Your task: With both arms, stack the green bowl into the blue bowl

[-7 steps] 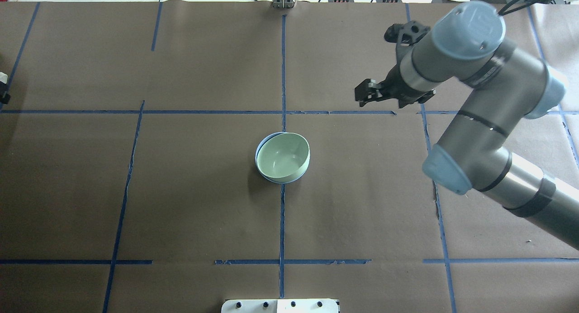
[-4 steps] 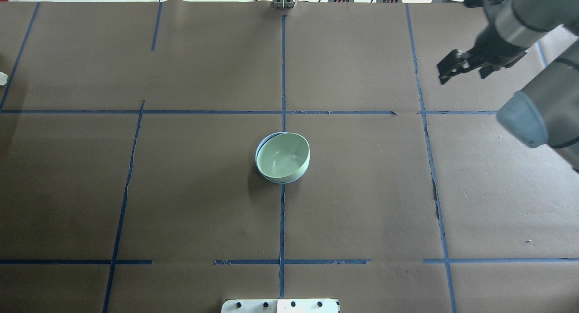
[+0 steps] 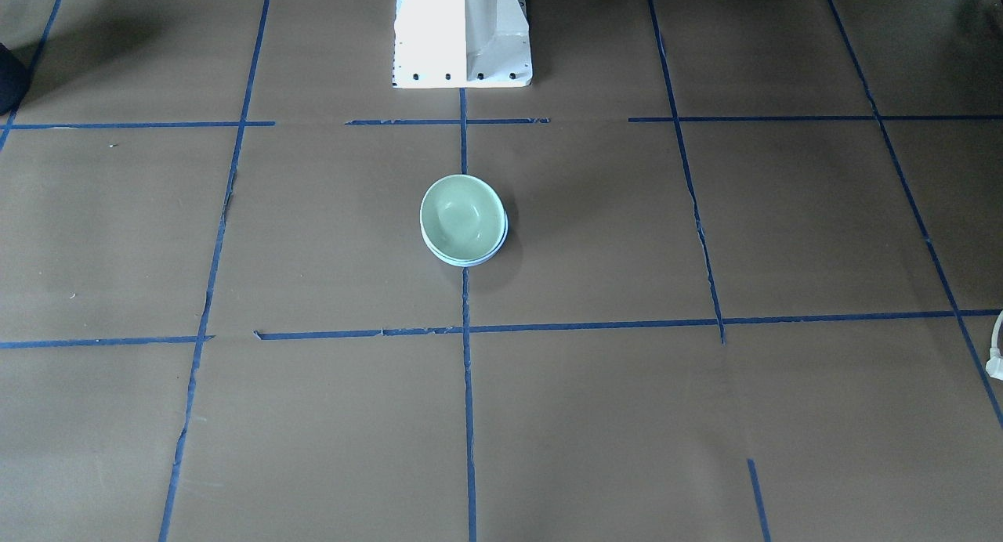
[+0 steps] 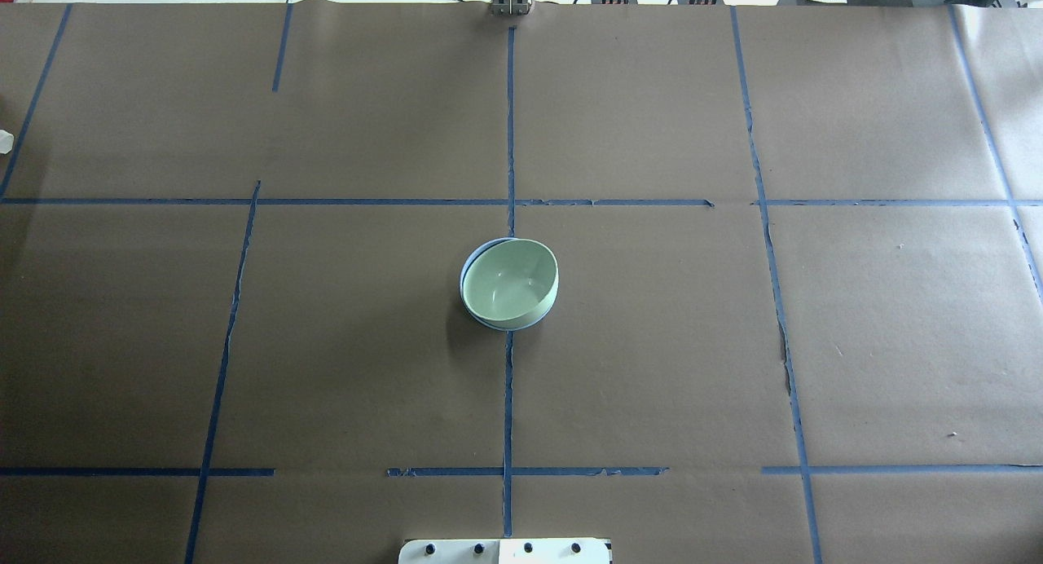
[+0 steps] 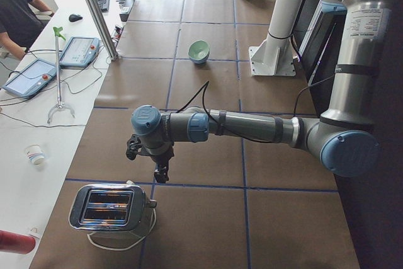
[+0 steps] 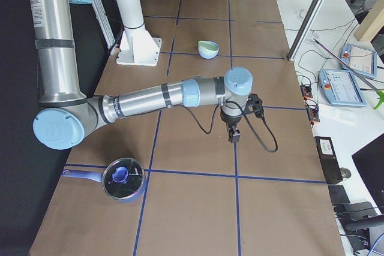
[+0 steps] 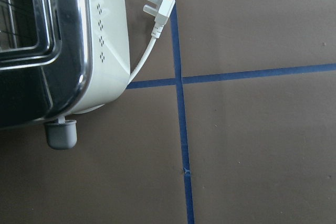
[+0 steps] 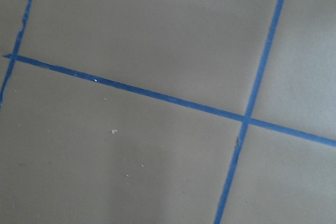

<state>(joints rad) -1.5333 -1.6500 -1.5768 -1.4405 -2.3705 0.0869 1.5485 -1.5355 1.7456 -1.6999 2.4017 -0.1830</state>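
- Resting inside the blue bowl [image 3: 479, 260], the green bowl [image 4: 511, 282] sits near the middle of the overhead frame, on the vertical blue tape line. It is seated off-centre, so only a thin crescent of blue shows along its left edge.
- In the front-facing view the nested pair lies at centre frame, below the white pedestal [image 3: 462, 33] at the top edge.
- The left gripper [image 5: 161, 173] hangs at left-centre of the exterior left view, pointing down over the brown table [image 4: 733, 344]. It is near a chrome toaster [image 5: 110, 208] at the lower left and well apart from the bowls at upper middle. I cannot tell how wide its fingers stand.
- The right gripper [image 6: 234, 134] hangs mid-frame in the exterior right view, pointing down, holding nothing visible. A blue pot [image 6: 123, 178] with a lid sits at the lower left. Its finger spread cannot be told either.
- The left wrist view shows the toaster's side at the left and a white plug [image 7: 160, 9] near the top.
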